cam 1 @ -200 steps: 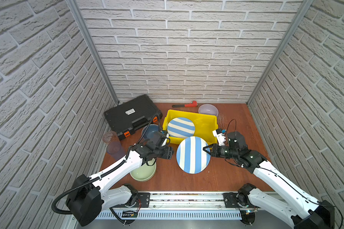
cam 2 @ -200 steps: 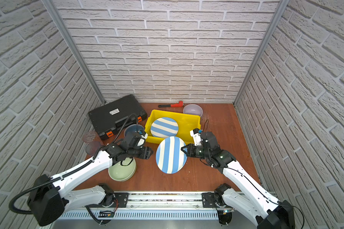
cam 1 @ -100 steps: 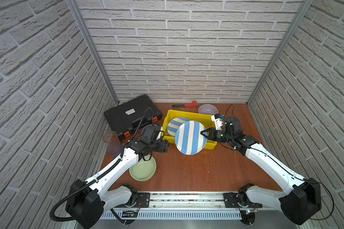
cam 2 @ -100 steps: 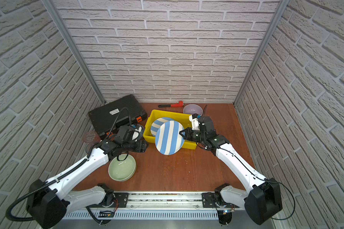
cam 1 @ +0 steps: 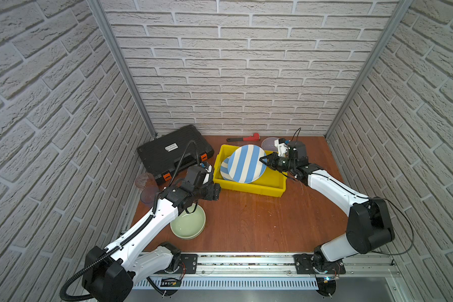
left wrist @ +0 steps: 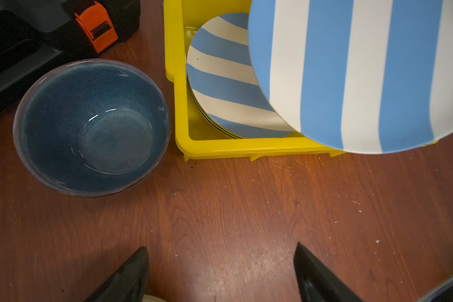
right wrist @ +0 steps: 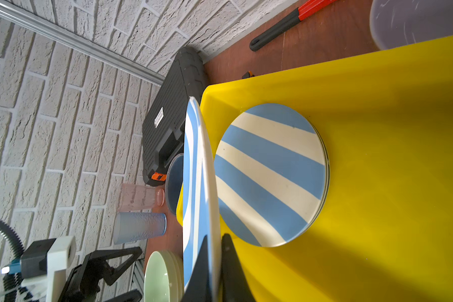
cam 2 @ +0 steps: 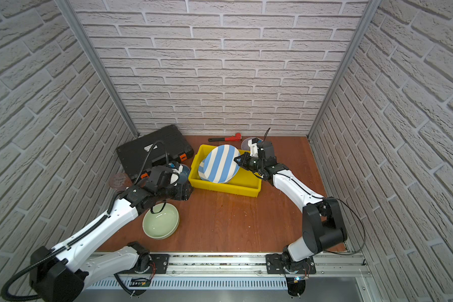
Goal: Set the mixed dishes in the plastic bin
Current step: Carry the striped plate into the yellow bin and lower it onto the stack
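Over the yellow bin (cam 1: 249,187): striped plate (cam 1: 246,163) was held tilted, right gripper (cam 1: 264,160) clamped on its right rim; left gripper (left wrist: 220,247) stood spread, empty, beside blue bowl (left wrist: 92,128), left of bin.

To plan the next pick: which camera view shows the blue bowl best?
The left wrist view: the blue bowl shows whole, inside included, beside the yellow bin. The right wrist view gives only a side sliver; in both top views the left arm hides nearly all of it.
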